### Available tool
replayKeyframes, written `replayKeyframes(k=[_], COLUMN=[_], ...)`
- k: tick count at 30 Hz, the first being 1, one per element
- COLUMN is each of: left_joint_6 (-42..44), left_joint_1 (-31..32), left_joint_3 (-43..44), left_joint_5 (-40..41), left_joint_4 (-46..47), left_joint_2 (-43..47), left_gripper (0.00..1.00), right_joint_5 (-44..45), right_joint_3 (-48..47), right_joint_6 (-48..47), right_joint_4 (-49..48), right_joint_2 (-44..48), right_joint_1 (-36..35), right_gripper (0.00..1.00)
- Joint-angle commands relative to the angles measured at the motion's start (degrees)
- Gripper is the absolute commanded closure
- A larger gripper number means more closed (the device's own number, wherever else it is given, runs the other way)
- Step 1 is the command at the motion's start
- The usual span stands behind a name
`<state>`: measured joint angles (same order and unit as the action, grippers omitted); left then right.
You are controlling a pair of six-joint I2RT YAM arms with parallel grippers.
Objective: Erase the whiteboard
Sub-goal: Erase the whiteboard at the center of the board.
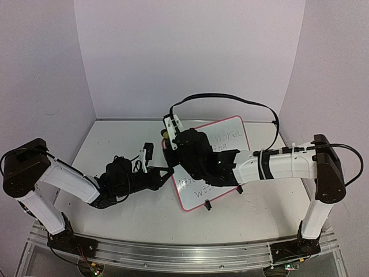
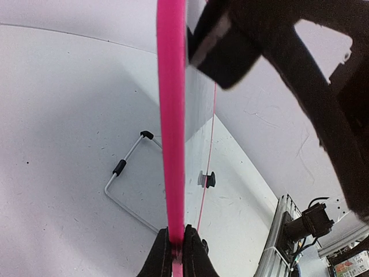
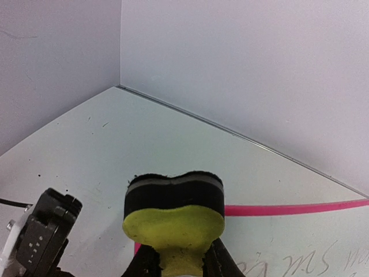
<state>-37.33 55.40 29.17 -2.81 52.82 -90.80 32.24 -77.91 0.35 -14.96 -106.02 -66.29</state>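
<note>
The left gripper [image 1: 169, 172] reaches in from the near left of the white table [image 1: 121, 144]. Its jaws are nearly shut, pinching the thin pink-red frame on the left edge of the small rectangular whiteboard [image 1: 230, 138]. In the left wrist view the two black fingers [image 2: 163, 257] press on either side of that frame [image 2: 171, 115], which runs straight up from between them.

The whiteboard sits askew in the middle of the table, with small black feet along its near edge and dark handwritten marker lines on its face [image 3: 300, 254]. Beyond the frame in the left wrist view, a bent white wire stand with black end caps [image 2: 123, 167] lies on the table.

The right arm crosses over the board from the right. The right gripper [image 3: 176, 262] is part open and clamps a small yellow-and-black eraser block [image 3: 173, 210], squeezed in at its waist. The block [image 1: 164, 136] is at the board's far left corner; whether it touches the surface cannot be told. Pale lilac walls [image 1: 190, 52] stand behind.
</note>
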Motion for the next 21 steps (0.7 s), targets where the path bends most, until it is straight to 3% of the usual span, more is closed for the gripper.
replayKeyframes(k=[1,13,21], left_joint_6=[2.52,3.05,3.23], left_joint_1=[1.3,1.37,1.46], left_joint_3=[-0.07,-0.08,0.21], left_joint_5=[-1.76,-1.82,-2.03], left_joint_4=[0.92,0.94,0.94], left_joint_2=[1.34,1.61,1.28], left_gripper=[1.0,1.0,1.0], right_joint_5=[0.37,-5.57,-3.02], right_joint_3=[-2.1,8.44,6.68], right_joint_6=[-2.16,6.84,5.75], right_joint_4=[-0.43,3.14,4.76], right_joint_2=[-0.53,3.54,2.42], right_joint_1=[1.87,1.44,-0.77], right_gripper=[1.0,1.0,1.0])
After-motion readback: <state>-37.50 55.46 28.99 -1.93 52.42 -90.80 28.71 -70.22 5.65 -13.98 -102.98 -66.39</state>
